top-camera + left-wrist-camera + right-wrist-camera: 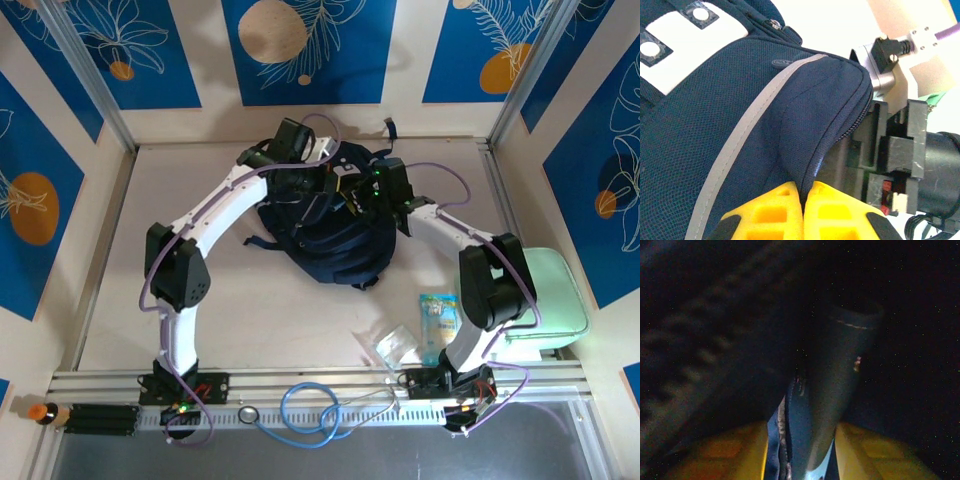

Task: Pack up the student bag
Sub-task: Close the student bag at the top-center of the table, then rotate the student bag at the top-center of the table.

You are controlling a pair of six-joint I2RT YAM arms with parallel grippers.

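The student bag [330, 245], a dark navy backpack with a pale diagonal stripe and a white patch, lies at the middle back of the table. In the left wrist view my left gripper [804, 192] is shut on a fold of the bag's [740, 125] fabric, right beside the zip edge of its opening. From above, the left gripper [322, 185] is at the bag's top. My right gripper [366, 195] reaches into the opening from the right. Inside it is dark; the right gripper [800, 450] has its yellow fingers apart, with a dark blue tube-like item [837, 375] lying between them.
A mint green zip case [545, 295] lies at the right edge, beside the right arm. A small printed packet [438, 320] and a clear plastic packet [393, 343] sit near the right base. A blue cable [310, 410] loops along the front rail.
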